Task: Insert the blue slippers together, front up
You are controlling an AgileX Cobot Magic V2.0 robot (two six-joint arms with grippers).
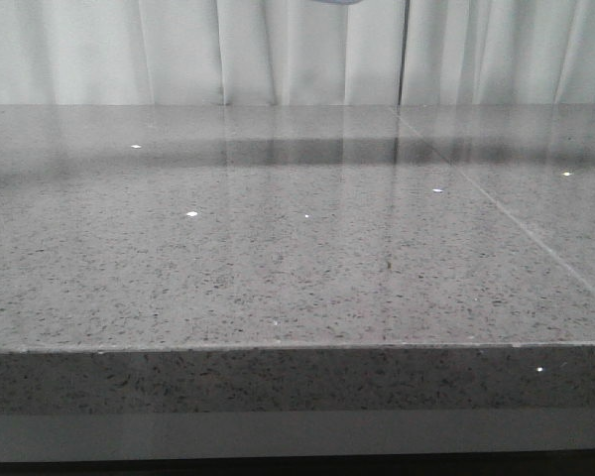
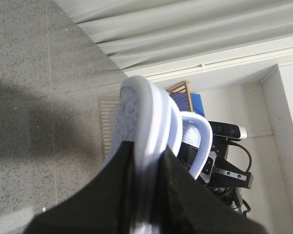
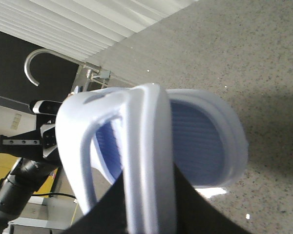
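Observation:
In the left wrist view my left gripper (image 2: 147, 158) is shut on the thick edge of a pale blue slipper (image 2: 136, 105), held in the air with its ridged sole showing. A second curved blue strap (image 2: 201, 141) shows just behind it; I cannot tell whether the two slippers are nested. In the right wrist view my right gripper (image 3: 149, 183) is shut on the wide strap of a blue slipper (image 3: 146, 126), its ridged blue footbed (image 3: 200, 146) turned toward the table. Neither gripper appears in the front view, only a sliver of a slipper at its top edge.
The grey speckled table (image 1: 278, 258) fills the front view, with white curtains (image 1: 278, 50) behind. The opposite arm's camera shows beyond the slippers in each wrist view (image 2: 227, 130) (image 3: 44, 106). The table lies under both grippers (image 3: 263, 58).

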